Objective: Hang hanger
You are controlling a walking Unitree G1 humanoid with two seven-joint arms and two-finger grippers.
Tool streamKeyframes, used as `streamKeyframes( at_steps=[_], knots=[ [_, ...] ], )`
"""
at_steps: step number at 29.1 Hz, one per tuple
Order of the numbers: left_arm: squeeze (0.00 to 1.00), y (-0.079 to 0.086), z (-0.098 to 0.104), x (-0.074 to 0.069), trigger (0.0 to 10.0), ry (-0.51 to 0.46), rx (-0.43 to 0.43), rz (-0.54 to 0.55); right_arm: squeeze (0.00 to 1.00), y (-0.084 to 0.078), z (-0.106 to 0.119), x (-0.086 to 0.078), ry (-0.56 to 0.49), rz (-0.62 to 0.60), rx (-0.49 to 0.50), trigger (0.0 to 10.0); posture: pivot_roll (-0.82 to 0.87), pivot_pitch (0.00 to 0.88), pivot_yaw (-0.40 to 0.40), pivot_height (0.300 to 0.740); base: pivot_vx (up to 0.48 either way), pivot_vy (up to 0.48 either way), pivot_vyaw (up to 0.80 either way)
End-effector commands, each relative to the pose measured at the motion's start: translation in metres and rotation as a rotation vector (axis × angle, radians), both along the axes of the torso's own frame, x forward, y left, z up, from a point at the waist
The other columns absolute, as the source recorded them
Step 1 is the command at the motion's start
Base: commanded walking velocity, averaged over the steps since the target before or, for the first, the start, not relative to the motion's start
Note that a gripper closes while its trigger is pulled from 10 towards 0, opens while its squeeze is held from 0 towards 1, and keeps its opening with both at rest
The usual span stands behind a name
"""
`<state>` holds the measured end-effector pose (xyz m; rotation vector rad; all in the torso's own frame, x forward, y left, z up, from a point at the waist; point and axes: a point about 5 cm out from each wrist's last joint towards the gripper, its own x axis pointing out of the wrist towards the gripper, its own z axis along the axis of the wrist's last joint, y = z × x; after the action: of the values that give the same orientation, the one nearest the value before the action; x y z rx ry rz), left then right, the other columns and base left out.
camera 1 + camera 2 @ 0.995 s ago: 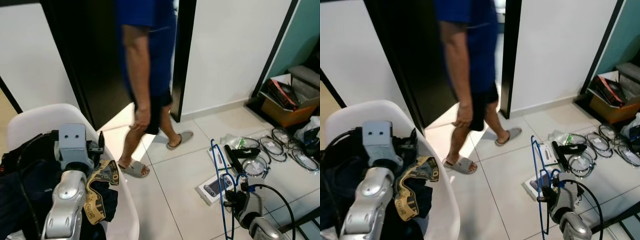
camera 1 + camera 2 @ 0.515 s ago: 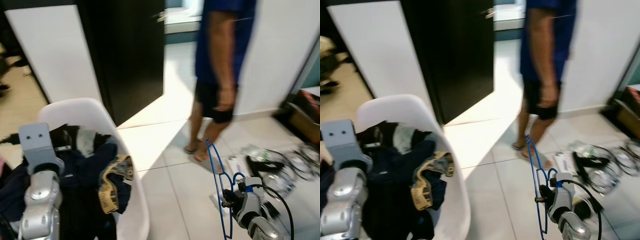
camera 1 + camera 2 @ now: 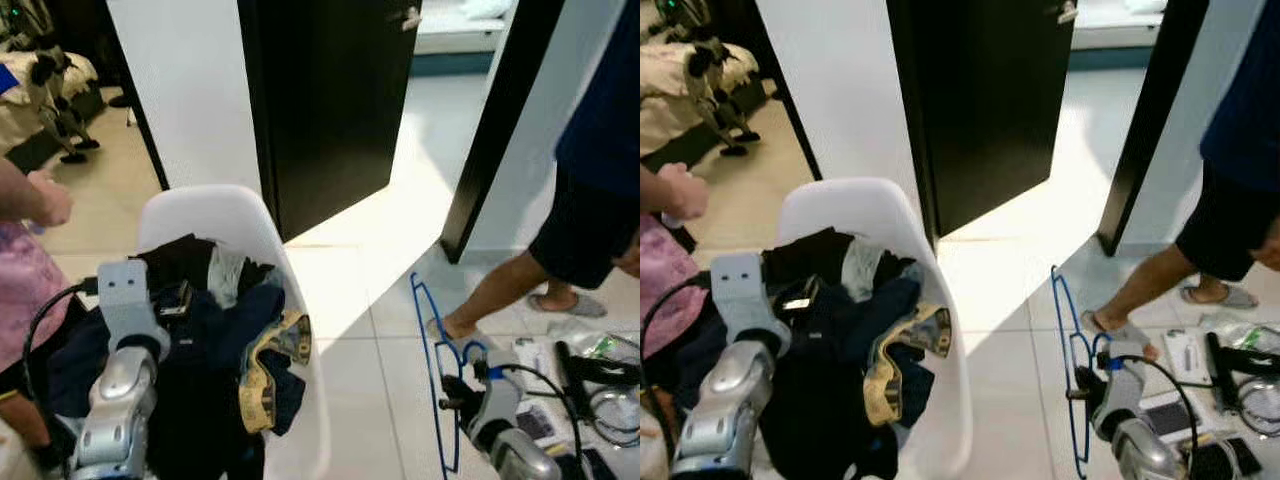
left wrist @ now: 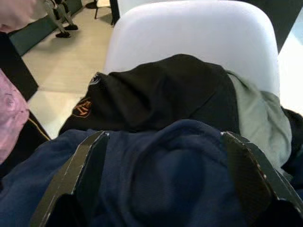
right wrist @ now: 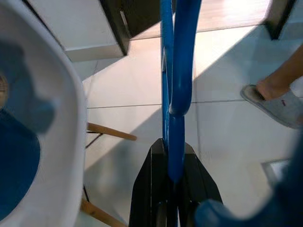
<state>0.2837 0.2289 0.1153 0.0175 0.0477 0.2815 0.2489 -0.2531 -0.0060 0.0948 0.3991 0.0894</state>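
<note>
The right gripper (image 5: 173, 175) clamps the blue hanger (image 3: 428, 350) upright above the floor tiles (image 3: 365, 300), the left gripper (image 4: 165, 184) spreads wide over dark clothes (image 3: 200, 340) in the white chair (image 3: 855, 215), a person's sandalled foot (image 3: 450, 328) beyond.

Left gripper (image 4: 163, 175) fingers spread wide, arm raised forward, right gripper (image 5: 170, 165) clamped shut, held low

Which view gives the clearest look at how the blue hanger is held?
The right wrist view: the blue hanger runs straight up from between the right gripper fingers, which are shut on its bar. The eye views show the hanger's whole outline upright beside the white chair, but the grip there is small. The left wrist view looks at clothes on the chair.
</note>
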Motion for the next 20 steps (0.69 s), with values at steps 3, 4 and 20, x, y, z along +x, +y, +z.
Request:
streamKeyframes(
  at_steps=[3, 4, 20],
  knots=[
    [0.0, 0.011, -0.01, -0.002, 10.0, 0.067, 0.027, 0.056, 0.0, 0.0, -0.004, -0.004, 0.026, -0.008, 0.008, 10.0, 0.0, 0.024, 0.011, 0.74, 0.0, 0.0, 0.0],
    [0.0, 0.012, -0.013, -0.003, 10.0, 0.081, 0.028, 0.06, 0.0, 0.0, -0.004, -0.004, 0.026, -0.008, 0.008, 10.0, 0.0, 0.023, 0.011, 0.74, 0.0, 0.0, 0.0],
    [0.0, 0.016, -0.044, -0.003, 2.4, 0.203, -0.06, 0.065, 0.0, 0.002, -0.004, -0.004, 0.023, -0.014, 0.011, 10.0, 0.0, 0.032, 0.009, 0.74, 0.0, 0.0, 0.0]
  ],
)
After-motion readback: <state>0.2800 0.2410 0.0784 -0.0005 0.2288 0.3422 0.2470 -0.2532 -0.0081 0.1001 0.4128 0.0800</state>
